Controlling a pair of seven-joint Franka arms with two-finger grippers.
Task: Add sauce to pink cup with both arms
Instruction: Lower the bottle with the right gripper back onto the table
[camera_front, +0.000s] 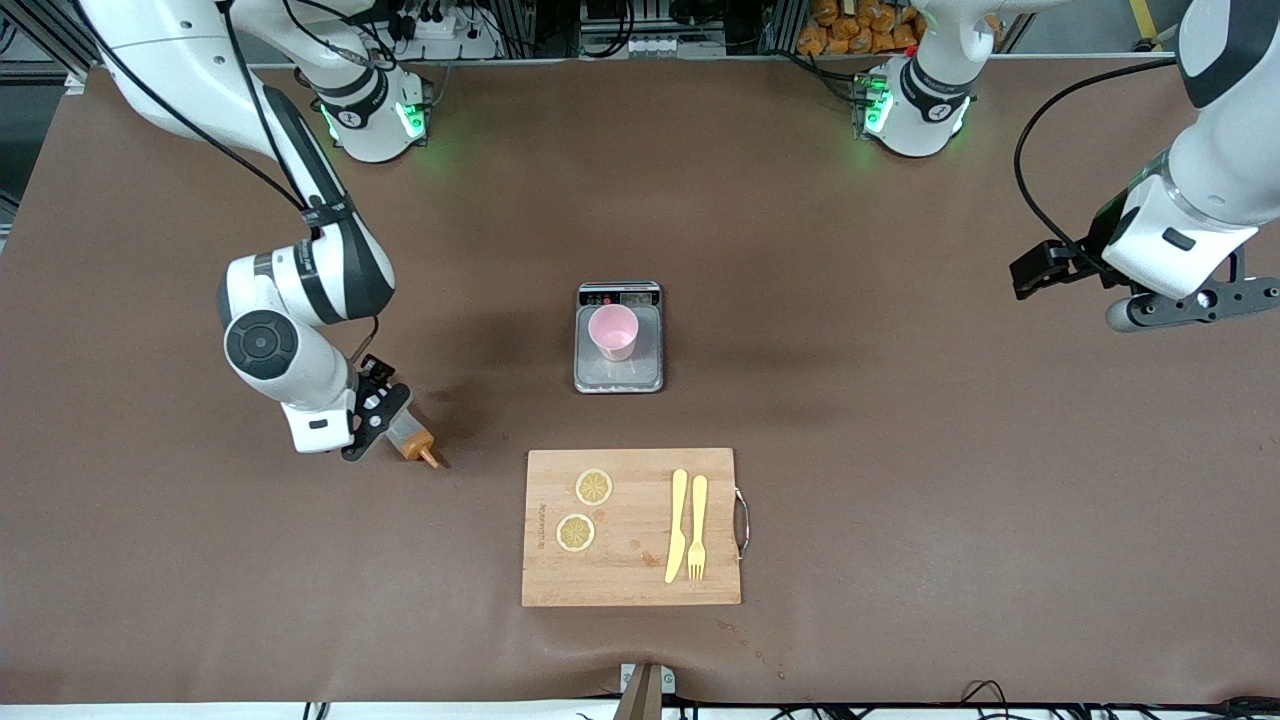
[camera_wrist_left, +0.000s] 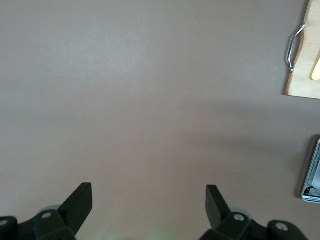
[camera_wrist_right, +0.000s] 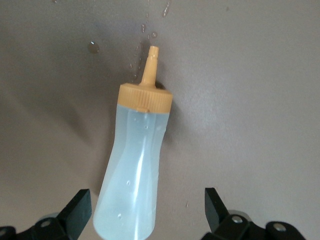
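We judge the job barely begun: nothing has been poured and the bottle is not yet gripped. The sauce bottle (camera_front: 412, 438) lies on its side on the desk (camera_front: 900, 450) toward the right arm's end, its orange nozzle pointing toward the front camera. Our right gripper (camera_front: 372, 425) is still above the bottle's base end; in the right wrist view its fingers (camera_wrist_right: 75, 212) stand wide apart, with the bottle (camera_wrist_right: 135, 175) lying between them and nearer one finger, and no squeeze on its sides that we can see. A few droplets dot the desk around the nozzle.

The pink cup (camera_front: 612, 333) stands upright on a small scale (camera_front: 619, 372) in the middle of the desk, well apart from the bottle, and looks empty from above. Nearer the front camera lies a cutting board (camera_front: 632, 575) with lemon slices, a knife and a fork.

Our left gripper (camera_front: 1195, 305) waits over bare desk at the left arm's end, fingers (camera_wrist_left: 80, 202) wide and holding nothing.

Still ahead, as we see it: closing on the bottle, lifting it, carrying it to the cup, and squeezing.
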